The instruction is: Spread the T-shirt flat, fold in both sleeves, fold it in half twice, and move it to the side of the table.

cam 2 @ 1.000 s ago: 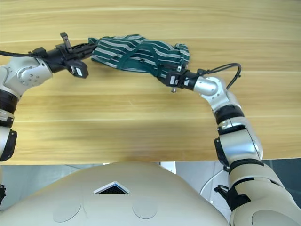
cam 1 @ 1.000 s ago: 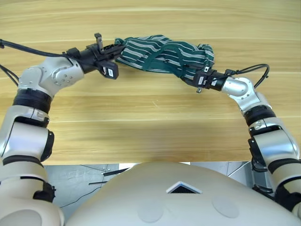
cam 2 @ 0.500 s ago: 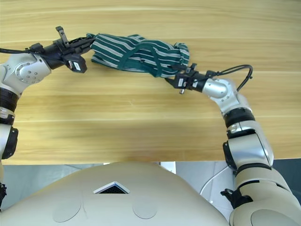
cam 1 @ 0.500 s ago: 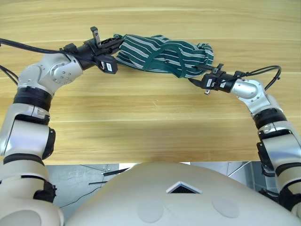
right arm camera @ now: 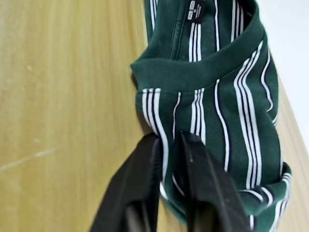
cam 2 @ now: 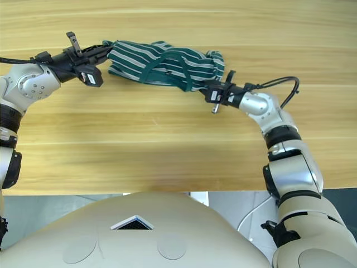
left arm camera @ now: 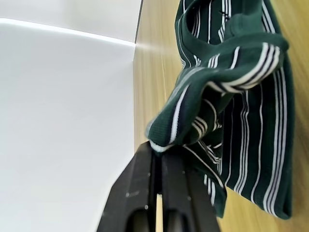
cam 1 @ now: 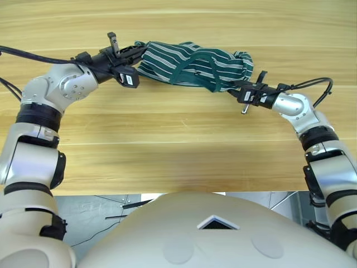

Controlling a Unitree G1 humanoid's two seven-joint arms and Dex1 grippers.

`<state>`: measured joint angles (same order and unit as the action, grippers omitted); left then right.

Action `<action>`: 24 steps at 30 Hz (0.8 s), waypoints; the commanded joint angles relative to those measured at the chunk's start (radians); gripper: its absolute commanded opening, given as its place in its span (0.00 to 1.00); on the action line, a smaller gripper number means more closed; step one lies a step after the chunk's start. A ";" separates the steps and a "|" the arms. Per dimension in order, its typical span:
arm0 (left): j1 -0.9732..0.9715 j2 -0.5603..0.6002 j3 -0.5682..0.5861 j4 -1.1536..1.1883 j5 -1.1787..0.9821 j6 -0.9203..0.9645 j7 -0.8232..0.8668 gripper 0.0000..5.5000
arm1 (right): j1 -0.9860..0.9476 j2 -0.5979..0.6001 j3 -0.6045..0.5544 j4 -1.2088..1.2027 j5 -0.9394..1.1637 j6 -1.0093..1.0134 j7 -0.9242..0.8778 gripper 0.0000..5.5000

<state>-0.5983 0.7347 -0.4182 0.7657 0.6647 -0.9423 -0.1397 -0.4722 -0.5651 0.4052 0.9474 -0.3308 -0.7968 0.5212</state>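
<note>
— The surface point(cam 1: 167, 145) is pale wood with the grain running side to side, right?

— Yes. The T-shirt point(cam 1: 192, 66) lies towards its far side, about the middle. It is dark green with thin white stripes.

— Spread flat?

— No. It is bunched into a long, crumpled roll stretched between the two arms. The plain green collar band shows on the near side of the bundle.

— What about the left fingers point(left arm camera: 145, 188)?

— They are at the roll's left end, pressed together. A rumpled fold of the striped cloth is pinched at their tips.

— And the right fingers point(right arm camera: 145, 179)?

— They are at the near right end, just below the collar band. They are nearly together, with only a slim gap, and a fold of fabric is caught in it.

— Does the cloth touch the wood?

— The middle of the roll seems to rest on it. The left gripped end is raised; the right one is close to the wood, but whether it is raised at all, I cannot tell.
</note>
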 commanded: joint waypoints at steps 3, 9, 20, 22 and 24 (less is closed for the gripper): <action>-0.064 -0.014 -0.028 0.150 0.064 0.048 0.046 0.00 | 0.041 0.006 0.032 0.045 -0.052 0.044 0.023 0.00; -0.102 -0.070 -0.100 0.362 0.144 0.115 0.142 0.00 | 0.046 -0.003 0.018 0.028 -0.029 0.028 0.044 0.00; -0.080 -0.122 -0.141 0.465 0.070 0.042 -0.040 0.09 | 0.053 -0.011 0.003 0.016 -0.007 0.023 0.053 0.00; -0.077 -0.113 -0.130 0.456 0.038 0.015 -0.082 0.16 | 0.055 -0.009 0.004 0.016 -0.007 0.023 0.052 0.00; -0.082 -0.098 -0.138 0.445 0.052 0.042 -0.053 0.22 | 0.056 -0.006 0.006 0.016 -0.009 0.024 0.051 0.00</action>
<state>-0.6972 0.6252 -0.5393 1.2143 0.6904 -0.9263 -0.1939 -0.4550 -0.5670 0.3919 0.9448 -0.3065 -0.7978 0.5366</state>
